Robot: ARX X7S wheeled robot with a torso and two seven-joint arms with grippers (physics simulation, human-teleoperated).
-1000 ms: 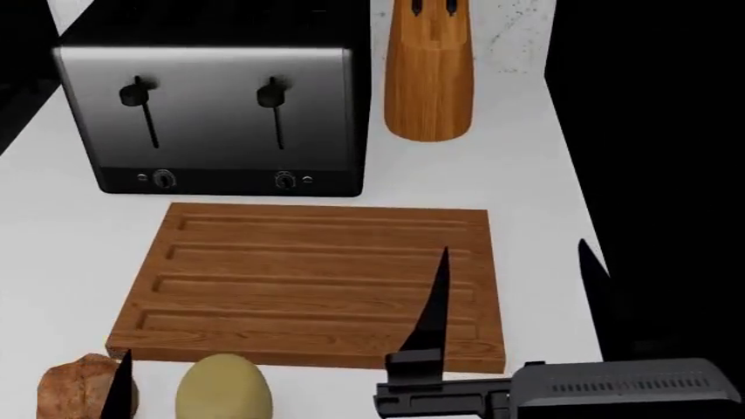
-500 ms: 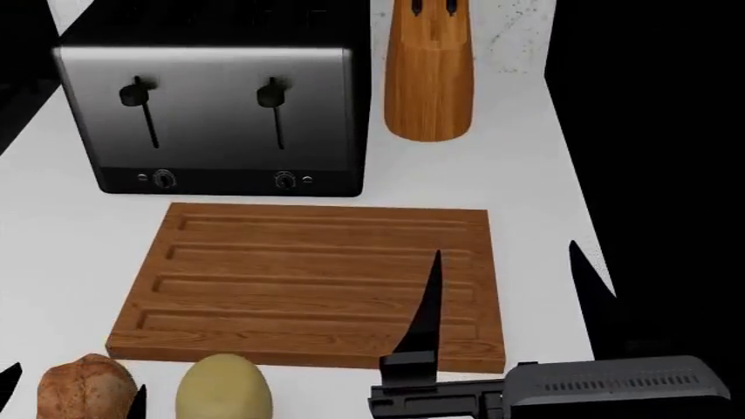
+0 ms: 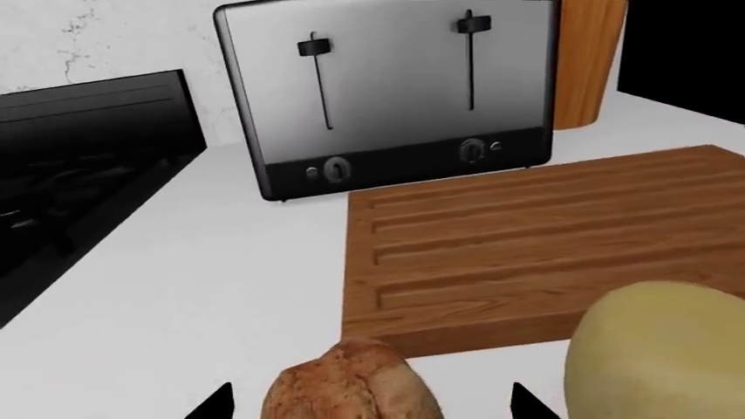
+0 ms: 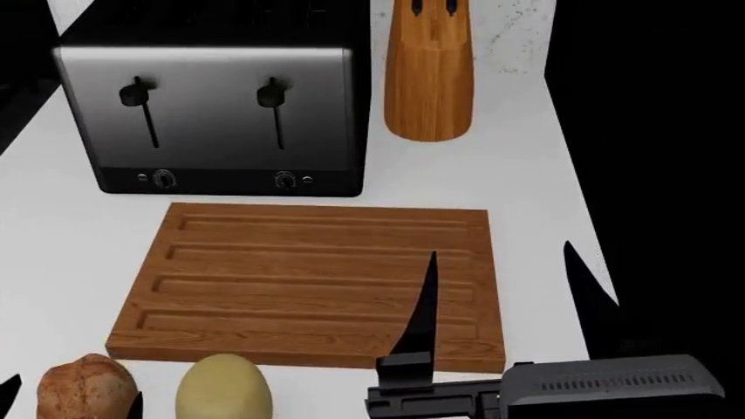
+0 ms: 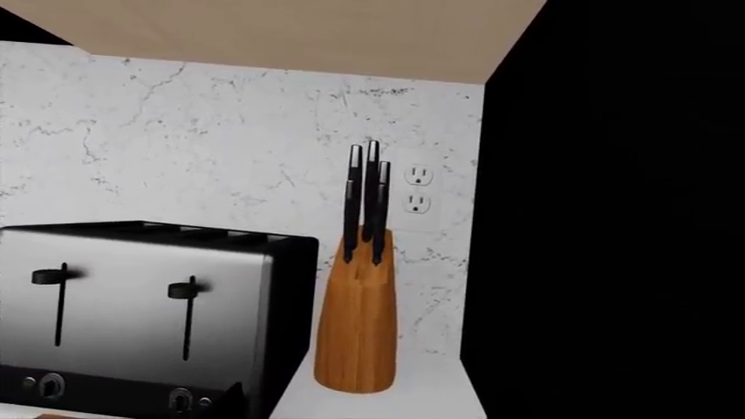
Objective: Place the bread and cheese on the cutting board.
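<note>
The bread point(image 4: 84, 387) is a mottled brown lump on the white counter in front of the cutting board's point(image 4: 314, 279) near left corner. The pale yellow cheese point(image 4: 223, 388) sits just right of it. My left gripper point(image 4: 70, 400) is open, one black fingertip on each side of the bread, not touching it. In the left wrist view the bread point(image 3: 349, 386) lies between the fingertips point(image 3: 215, 405), with the cheese point(image 3: 658, 349) to the right and the board point(image 3: 547, 236) beyond. My right gripper point(image 4: 501, 250) is open and empty above the board's near right corner.
A steel toaster point(image 4: 209, 118) stands behind the board and a wooden knife block point(image 4: 428, 78) to its right. Both also show in the right wrist view, the toaster point(image 5: 128, 314) and the block point(image 5: 358, 323). The counter's right edge point(image 4: 582, 201) drops into black. A dark stove point(image 3: 82, 157) lies left.
The left gripper's fingers have spread and dropped, from one finger in front of the bread to one on each side. The right gripper has drifted slightly left and down.
</note>
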